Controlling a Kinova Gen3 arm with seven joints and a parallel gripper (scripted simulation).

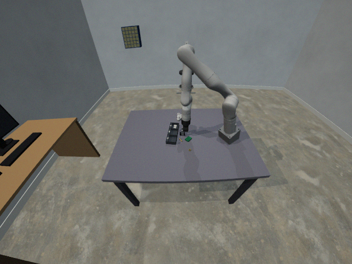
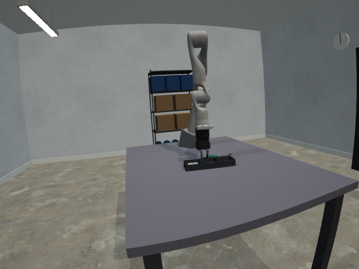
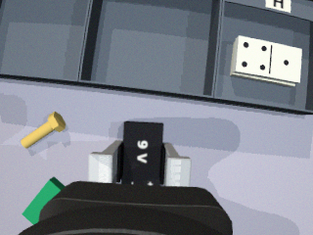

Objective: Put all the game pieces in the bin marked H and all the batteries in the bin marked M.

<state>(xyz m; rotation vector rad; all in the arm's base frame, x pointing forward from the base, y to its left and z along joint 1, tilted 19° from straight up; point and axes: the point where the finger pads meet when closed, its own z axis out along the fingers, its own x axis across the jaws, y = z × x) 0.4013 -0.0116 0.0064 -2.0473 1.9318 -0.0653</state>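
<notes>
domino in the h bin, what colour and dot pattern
Cream domino with black pips, four on one half and one on the other; the wrist view shows it best.

A smooth, pale grey robot arm of rounded tubular segments rises from a square grey base, ending in a black ribbed wrist collar and a black gripper with two light grey fingers.
</notes>
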